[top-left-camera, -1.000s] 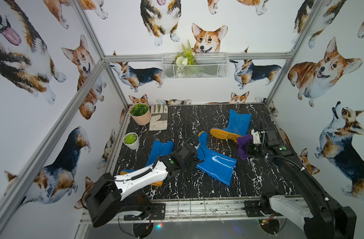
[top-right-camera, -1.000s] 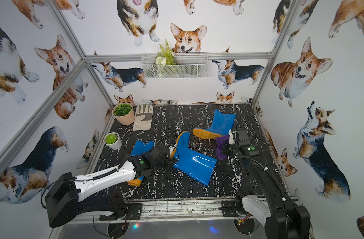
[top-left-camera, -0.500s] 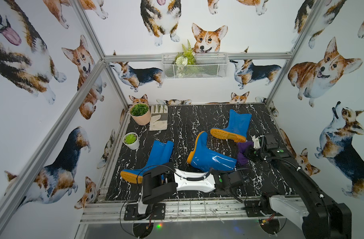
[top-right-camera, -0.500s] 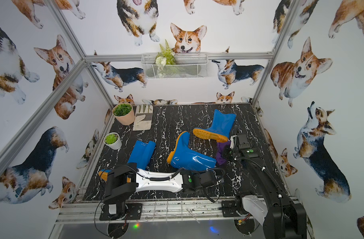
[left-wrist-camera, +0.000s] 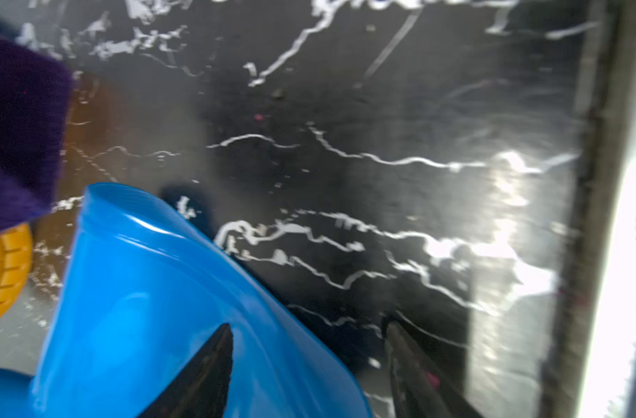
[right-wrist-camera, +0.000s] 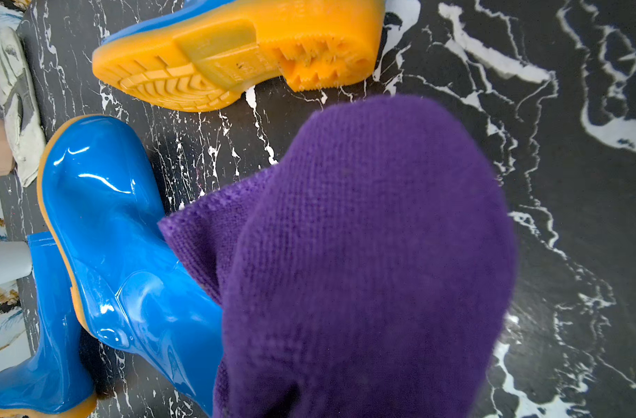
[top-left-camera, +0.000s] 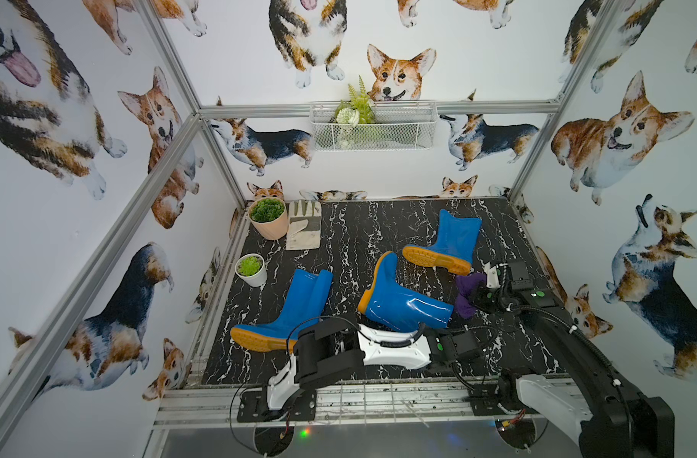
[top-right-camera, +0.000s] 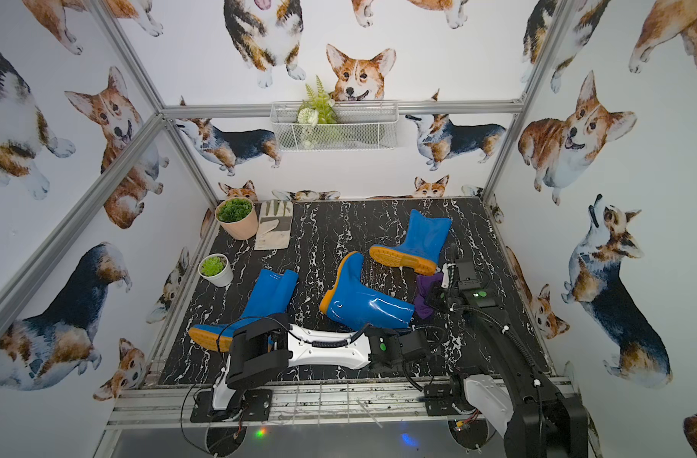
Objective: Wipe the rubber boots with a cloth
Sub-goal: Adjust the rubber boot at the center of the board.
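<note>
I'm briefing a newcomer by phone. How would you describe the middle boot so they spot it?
On the black marble table, just beyond the left arm, the middle boot lies on its side between the left boot and the far boot. Only its open top faces the purple cloth.

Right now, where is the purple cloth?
In a top view, the right gripper holds the cloth at the right side of the table, between the open top of the middle boot and the sole of the far boot.
</note>
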